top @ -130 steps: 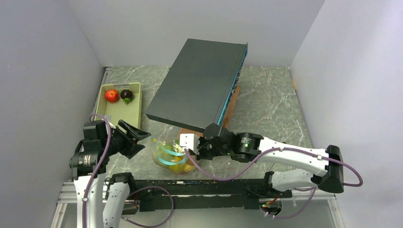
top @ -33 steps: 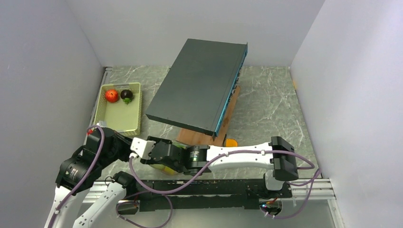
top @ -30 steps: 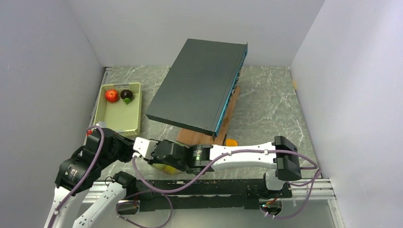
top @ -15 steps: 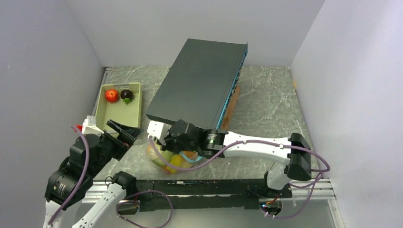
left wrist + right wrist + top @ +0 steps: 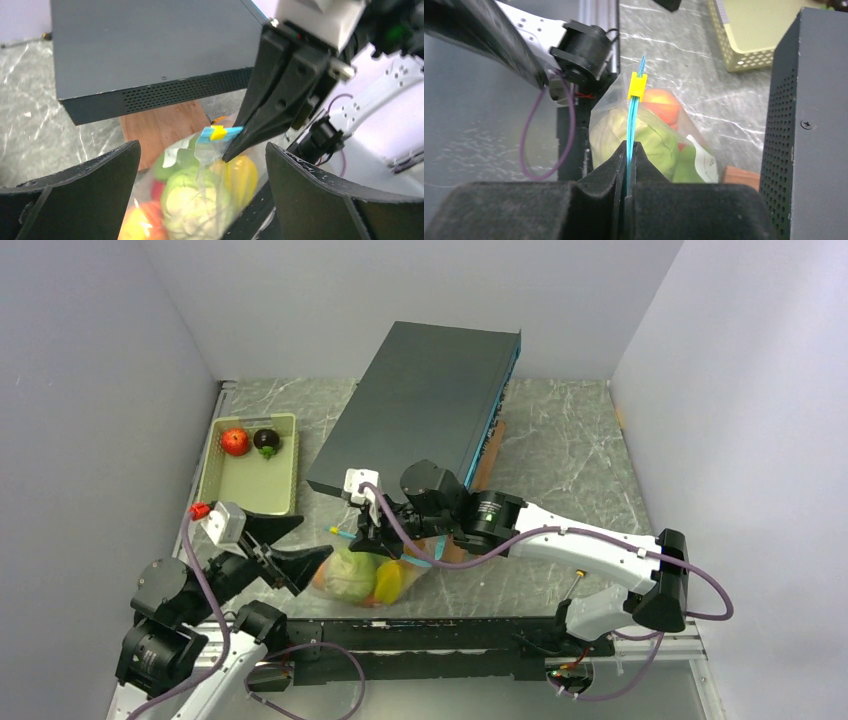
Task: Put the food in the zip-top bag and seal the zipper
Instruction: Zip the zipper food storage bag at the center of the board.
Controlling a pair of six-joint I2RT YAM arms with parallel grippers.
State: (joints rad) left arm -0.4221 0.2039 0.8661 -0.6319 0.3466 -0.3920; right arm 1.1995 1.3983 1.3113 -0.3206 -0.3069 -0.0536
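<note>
Near edge, 7 o'clock: left gripper (image 5: 312, 538), jaws spread wide, holding nothing, just beside the zip-top bag (image 5: 352, 578). The bag sits at 6 o'clock on the table (image 5: 570, 460), food (image 5: 192, 200) inside. At its mouth, right gripper (image 5: 629, 149) clamped tight on the zipper (image 5: 630, 117), yellow slider (image 5: 637, 85) past the fingertips. At 12, dark slab (image 5: 420, 415), wooden board (image 5: 165, 127) under its near edge. At 10, basket (image 5: 250, 485) holding red apple (image 5: 235, 441) and purple piece (image 5: 266, 441).

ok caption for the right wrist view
Right gripper pinches teal zipper behind yellow slider; toy food fills the zip-top bag.
</note>
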